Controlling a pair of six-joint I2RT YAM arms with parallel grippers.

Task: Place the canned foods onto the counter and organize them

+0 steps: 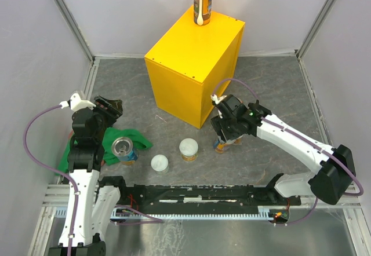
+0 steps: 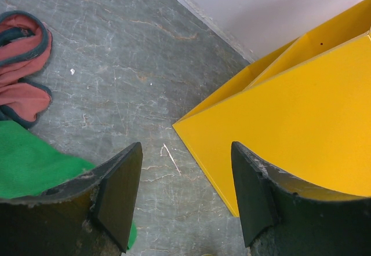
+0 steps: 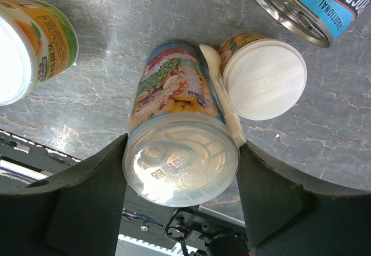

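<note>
The yellow counter (image 1: 194, 65) stands mid-table with one tall orange-labelled can (image 1: 202, 1) on its far corner. My right gripper (image 1: 228, 127) is shut on a second tall can (image 1: 222, 145) by the counter's near right corner. In the right wrist view its fingers (image 3: 87, 198) press both sides of that can (image 3: 174, 94), which has a spoon strapped to it. A short white-lidded can (image 1: 188, 149) and another (image 1: 159, 163) stand in front. A blue can (image 1: 123, 150) with a silver top sits on the green cloth. My left gripper (image 1: 107, 106) is open and empty above the floor (image 2: 185, 152).
The green cloth (image 1: 130, 140) lies at the front left, with a red cloth (image 2: 23, 65) beyond it. The right wrist view shows a white-lidded can (image 3: 265, 79), an orange-green can (image 3: 35, 41) and a blue can (image 3: 307, 4) close around the held can. Grey walls enclose the table.
</note>
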